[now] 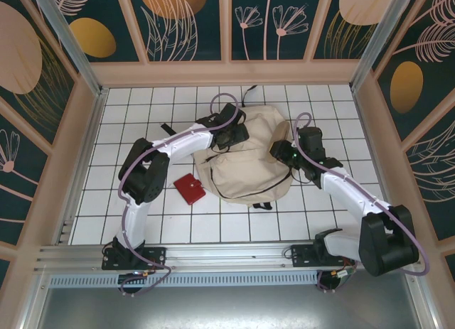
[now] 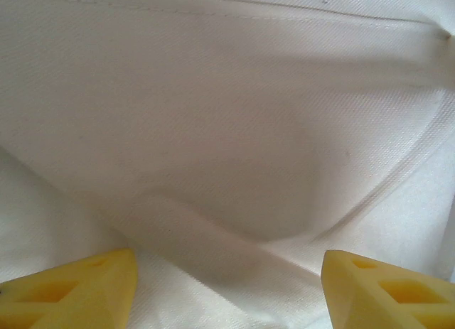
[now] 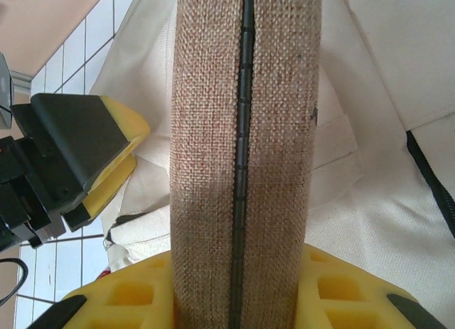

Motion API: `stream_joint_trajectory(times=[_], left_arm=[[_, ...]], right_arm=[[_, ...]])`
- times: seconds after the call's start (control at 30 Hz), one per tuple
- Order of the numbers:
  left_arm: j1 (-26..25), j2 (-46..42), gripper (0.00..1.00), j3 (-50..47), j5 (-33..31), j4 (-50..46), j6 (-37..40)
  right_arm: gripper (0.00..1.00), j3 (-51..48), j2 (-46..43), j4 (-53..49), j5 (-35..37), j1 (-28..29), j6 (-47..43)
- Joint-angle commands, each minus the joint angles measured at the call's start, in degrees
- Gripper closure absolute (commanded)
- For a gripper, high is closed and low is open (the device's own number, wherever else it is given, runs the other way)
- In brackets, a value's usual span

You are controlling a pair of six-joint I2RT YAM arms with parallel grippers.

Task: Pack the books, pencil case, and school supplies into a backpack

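The beige backpack (image 1: 249, 174) lies in the middle of the tiled table. My left gripper (image 1: 229, 138) is at its upper left part; in the left wrist view it (image 2: 227, 290) stands open, yellow fingertips (image 2: 78, 290) wide apart over cream fabric (image 2: 227, 130). My right gripper (image 1: 283, 153) is at the backpack's right side, and in the right wrist view it (image 3: 238, 293) is shut on the tan pencil case (image 3: 245, 130), whose dark zipper faces the camera. The red square school supplies (image 1: 189, 188) lie on the tiles left of the backpack. The books are out of view.
The left gripper's black and yellow finger (image 3: 85, 151) shows close to the left of the pencil case. Black straps (image 1: 263, 205) stick out from the backpack's near edge. Wooden walls (image 1: 64, 173) ring the white tiled table (image 1: 128, 123).
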Motion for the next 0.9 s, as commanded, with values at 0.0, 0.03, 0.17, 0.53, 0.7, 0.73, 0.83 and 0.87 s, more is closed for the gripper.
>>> stream_joint_trajectory(times=[0.0, 0.03, 0.17, 0.53, 0.7, 0.73, 0.83, 0.87], left_arm=[[0.0, 2.6, 0.36, 3.0, 1.1, -0.6, -1.3], [0.0, 2.9, 0.39, 3.1, 0.8, -0.5, -1.4], [0.1, 3.9, 0.49, 3.3, 2.0, 1.1, -0.2], [0.0, 1.5, 0.84, 2.4, 1.3, 2.0, 1.1], [0.1, -3.5, 1.0, 0.6, 1.6, 4.8, 1.1], [0.2, -4.7, 1.0, 0.0, 1.8, 5.5, 1.1], [0.6, -7.3, 1.0, -2.4, 3.6, 7.4, 0.5], [0.9, -8.2, 1.0, -3.7, 4.6, 8.4, 0.0]], right_arm=[[0.79, -0.4, 1.1, 3.9, -2.0, -0.4, -1.5], [0.79, -0.4, 1.3, 4.2, -2.2, -0.4, -1.5], [0.79, -0.4, 1.8, 4.6, -2.9, -0.4, -1.5], [0.79, -0.8, 1.6, 4.5, -3.0, -0.3, -1.2], [0.81, -2.4, 0.8, 4.8, -7.1, 0.0, -1.2], [0.82, -3.3, 0.5, 5.6, -8.9, 0.1, -1.3], [0.83, -5.9, -0.2, 7.5, -14.7, 1.1, -2.0], [0.83, -6.6, -0.2, 8.2, -16.3, 1.7, -2.2]])
